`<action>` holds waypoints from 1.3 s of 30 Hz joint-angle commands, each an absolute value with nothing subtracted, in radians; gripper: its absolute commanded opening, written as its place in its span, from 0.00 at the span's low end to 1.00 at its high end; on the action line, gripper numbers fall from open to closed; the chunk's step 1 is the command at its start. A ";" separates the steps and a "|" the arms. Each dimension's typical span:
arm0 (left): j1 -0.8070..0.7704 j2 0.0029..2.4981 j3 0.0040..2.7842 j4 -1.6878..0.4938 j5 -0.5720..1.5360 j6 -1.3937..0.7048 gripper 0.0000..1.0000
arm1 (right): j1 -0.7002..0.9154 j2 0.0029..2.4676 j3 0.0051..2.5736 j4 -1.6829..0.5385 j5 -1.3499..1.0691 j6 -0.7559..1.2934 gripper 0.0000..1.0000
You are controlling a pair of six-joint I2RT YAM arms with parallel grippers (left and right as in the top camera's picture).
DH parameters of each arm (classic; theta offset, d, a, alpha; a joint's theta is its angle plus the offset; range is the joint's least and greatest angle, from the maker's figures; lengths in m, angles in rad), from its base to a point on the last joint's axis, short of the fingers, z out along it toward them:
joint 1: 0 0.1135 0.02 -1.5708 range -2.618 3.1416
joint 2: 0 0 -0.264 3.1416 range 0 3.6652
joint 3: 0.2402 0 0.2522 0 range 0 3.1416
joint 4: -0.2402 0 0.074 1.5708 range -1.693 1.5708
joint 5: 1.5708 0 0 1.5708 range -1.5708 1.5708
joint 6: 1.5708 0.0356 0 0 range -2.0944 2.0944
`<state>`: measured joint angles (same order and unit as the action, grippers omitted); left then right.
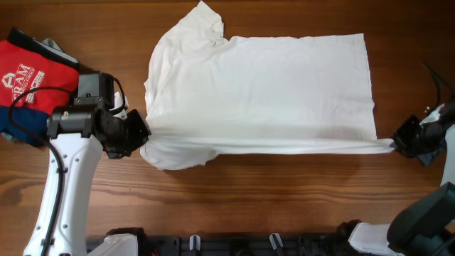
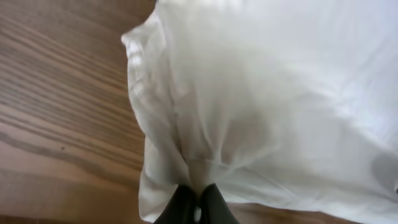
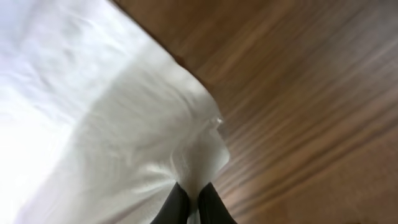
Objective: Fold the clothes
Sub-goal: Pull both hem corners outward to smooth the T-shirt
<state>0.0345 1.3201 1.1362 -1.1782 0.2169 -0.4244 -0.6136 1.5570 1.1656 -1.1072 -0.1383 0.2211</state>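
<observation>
Where it is pinched, the soft white shirt (image 1: 270,85) puckers.

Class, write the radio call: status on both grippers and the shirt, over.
Left gripper shut on white shirt, sleeve end. Right gripper shut on hem corner. Near edge taut between them. Red folded garment beside left arm, clear of shirt.

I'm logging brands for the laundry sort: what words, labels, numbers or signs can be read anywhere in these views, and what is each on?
"RAM": white capitals beside a white triangle mark, on the red garment at far left of the overhead view; the word may be cut off by a fold.
Smaller white line under it: too small to read.
White shirt: no text shows in any view.
</observation>
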 commanded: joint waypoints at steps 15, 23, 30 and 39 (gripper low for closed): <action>0.043 1.541 1.129 -0.911 0.174 -0.427 0.04 | -0.530 1.554 1.163 -0.941 -0.155 0.191 0.04; 0.043 1.554 1.129 -0.816 0.173 -0.427 0.04 | -0.529 1.626 1.163 -0.900 -0.155 0.191 0.04; 0.043 1.576 1.129 -0.758 0.173 -0.427 0.04 | -0.502 1.680 1.163 -0.842 -0.159 0.190 0.04; 0.043 1.681 1.129 -0.698 0.173 -0.427 0.04 | -0.468 1.723 1.163 -0.770 -0.155 0.210 0.04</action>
<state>0.0345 1.6386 1.1347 -0.7208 0.2054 -0.4252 -0.4690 1.7012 1.1656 -0.7864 -0.1753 0.2039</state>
